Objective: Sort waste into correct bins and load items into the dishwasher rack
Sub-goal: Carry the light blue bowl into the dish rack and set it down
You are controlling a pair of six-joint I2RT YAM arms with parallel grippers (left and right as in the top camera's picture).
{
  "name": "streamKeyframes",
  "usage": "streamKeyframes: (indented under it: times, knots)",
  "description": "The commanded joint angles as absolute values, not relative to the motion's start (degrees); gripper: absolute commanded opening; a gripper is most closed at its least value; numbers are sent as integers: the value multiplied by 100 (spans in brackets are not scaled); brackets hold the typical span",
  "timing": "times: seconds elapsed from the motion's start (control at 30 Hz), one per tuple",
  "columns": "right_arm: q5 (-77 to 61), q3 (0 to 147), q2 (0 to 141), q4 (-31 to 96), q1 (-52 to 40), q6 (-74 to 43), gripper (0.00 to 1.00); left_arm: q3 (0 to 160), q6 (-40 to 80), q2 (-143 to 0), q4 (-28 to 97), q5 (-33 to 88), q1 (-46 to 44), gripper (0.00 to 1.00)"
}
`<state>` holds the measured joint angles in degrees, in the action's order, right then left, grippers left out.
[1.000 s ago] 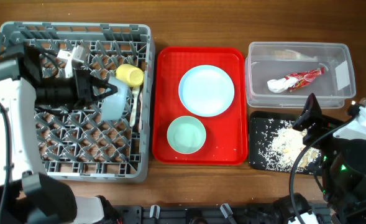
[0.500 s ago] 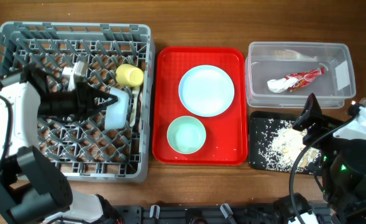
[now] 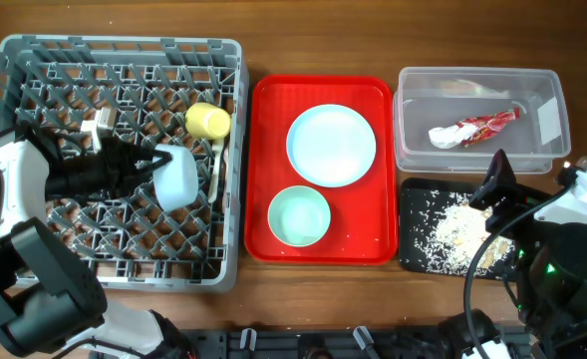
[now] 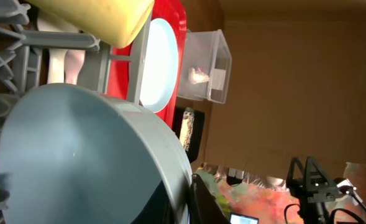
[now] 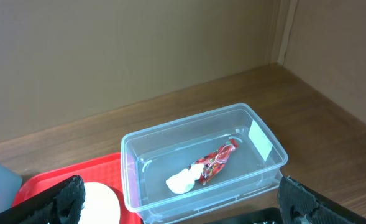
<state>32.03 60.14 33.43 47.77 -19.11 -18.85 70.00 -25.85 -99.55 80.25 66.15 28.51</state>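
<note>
From where I stand, the large square grey plastic dishwasher rack (image 3: 124,42) with its grid of upright pegs fills the left end of the wooden surface (image 3: 323,294). The left arm (image 3: 34,178) reaches into the rack from the left side. The left jaws are clamped together on the rim of the pale blue-white bowl (image 3: 177,179). That bowl is tipped on its side among the pegs, near the rack's right wall, with its hollow facing back toward the arm. Just behind it in the rack lies the small yellow cup (image 3: 208,121), on its side. A white plastic utensil (image 3: 216,166) lies along the right wall; I cannot tell whether it is the spoon or the fork. Just right of the rack sits a flat red serving tray (image 3: 365,231). It carries the round pale blue plate (image 3: 331,146) at the back and the mint-green bowl (image 3: 299,215) in front of it, close together. At the far right, the clear plastic rectangular tub (image 3: 472,72) holds the crumpled red-and-white snack wrapper (image 3: 484,126), which touches the crumpled white napkin (image 3: 445,137). In front of the tub, the shallow black rectangular tray (image 3: 413,197) is strewn with pale rice-like crumbs (image 3: 450,237). The right arm (image 3: 562,214) hangs over that tray's right end. The right jaws stand wide apart, their dark fingertips (image 5: 68,196) at opposite edges of the wrist view, gripping nothing.
</note>
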Motion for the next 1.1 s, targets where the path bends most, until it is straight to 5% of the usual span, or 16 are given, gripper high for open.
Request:
streamKeyframes:
  times: [0.0,0.03,0.07,0.67,1.07]
  knots:
    - [3297,6064,3354,4766,-1898,-1955,100,6921,-2657,-10053,7966,5922,2886,9]
    - [3297,6064,3354,4766,-1898,-1955,100,6921,-2652,-10053,7972,5878,2904,20]
    - [3295,6064,3354,4766,-1898,-1951,100,6921,-2652,-10053,7972,5883,2930,99]
    - [3297,6064,3354,4766,-1898,-1953,100,7170,-1931,-10051,7985,5059,3844,100]
    - [3295,6064,3354,4768,-1898,-1957,100,8261,-226,-9594,7950,3774,3835,100]
